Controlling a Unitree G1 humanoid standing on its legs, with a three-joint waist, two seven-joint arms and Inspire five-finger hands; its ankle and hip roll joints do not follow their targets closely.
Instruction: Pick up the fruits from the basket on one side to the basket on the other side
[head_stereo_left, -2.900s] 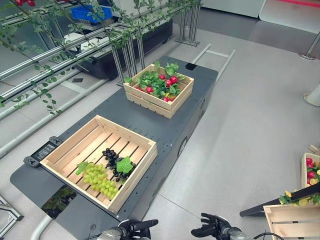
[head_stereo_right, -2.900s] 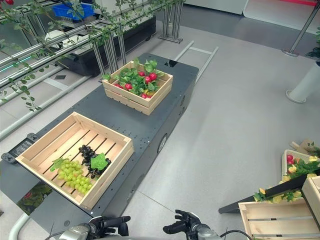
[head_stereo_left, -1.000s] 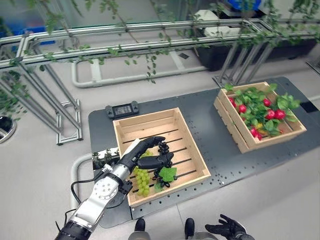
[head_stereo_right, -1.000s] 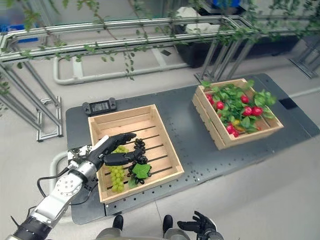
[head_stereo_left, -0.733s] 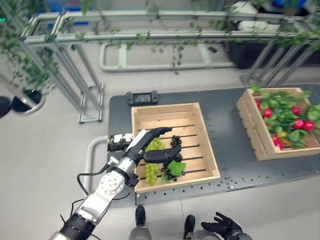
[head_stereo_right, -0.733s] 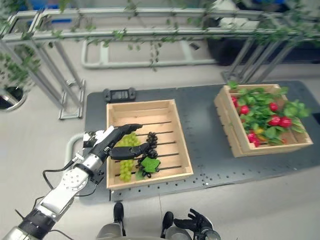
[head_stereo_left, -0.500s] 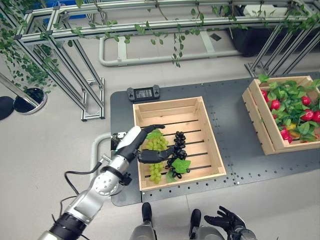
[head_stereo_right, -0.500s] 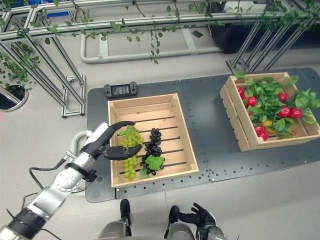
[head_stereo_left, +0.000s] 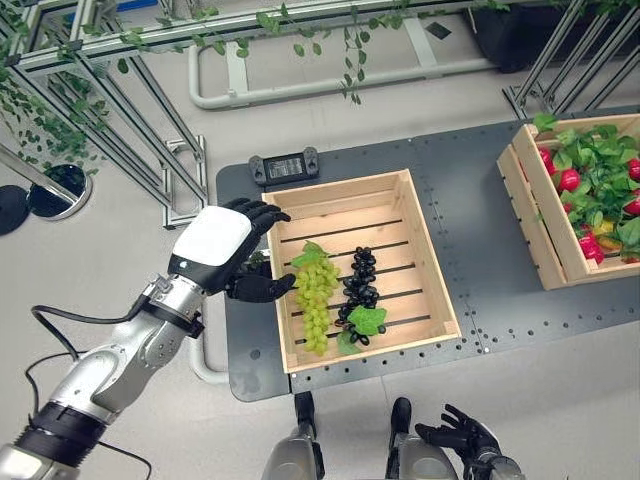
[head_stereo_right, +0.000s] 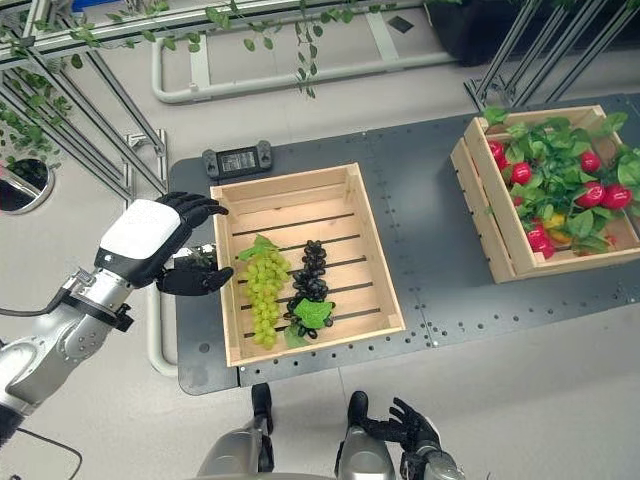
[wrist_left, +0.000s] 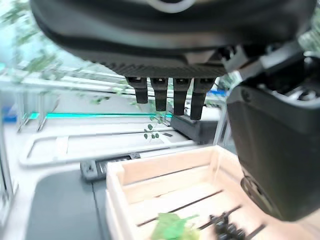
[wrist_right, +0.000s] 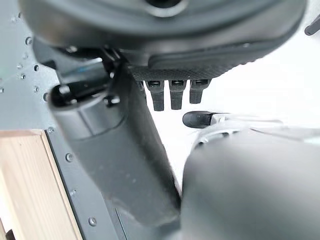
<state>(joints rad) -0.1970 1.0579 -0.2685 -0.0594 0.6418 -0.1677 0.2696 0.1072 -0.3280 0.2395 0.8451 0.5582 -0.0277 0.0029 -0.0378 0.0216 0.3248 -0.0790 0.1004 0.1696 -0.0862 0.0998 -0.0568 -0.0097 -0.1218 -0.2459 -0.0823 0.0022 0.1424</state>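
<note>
A light wooden crate (head_stereo_left: 340, 190) on the dark platform holds a bunch of green grapes (head_stereo_left: 315, 292) and a bunch of black grapes (head_stereo_left: 360, 290) with a green leaf. My left hand (head_stereo_left: 213, 243) hovers just outside the crate's left wall, open with fingers spread and nothing in it. Its wrist view shows the straight fingers (wrist_left: 165, 92) above the crate (wrist_left: 165, 170). A second crate (head_stereo_left: 520, 195) at the right holds red fruit among leaves (head_stereo_left: 590, 190). My right hand (head_stereo_left: 465, 440) hangs low at the near edge, open and empty, its fingers (wrist_right: 172, 92) relaxed.
A small black controller (head_stereo_left: 287, 166) lies on the platform (head_stereo_left: 470, 240) behind the near crate. Metal frames with hanging vines (head_stereo_left: 120, 110) stand at the back and left. A round dark base (head_stereo_left: 30, 200) sits on the floor at far left.
The camera has swung, shifting the whole scene. My left hand has drawn back from over the grapes to outside the crate's left wall, empty. Both bunches lie in the crate.
</note>
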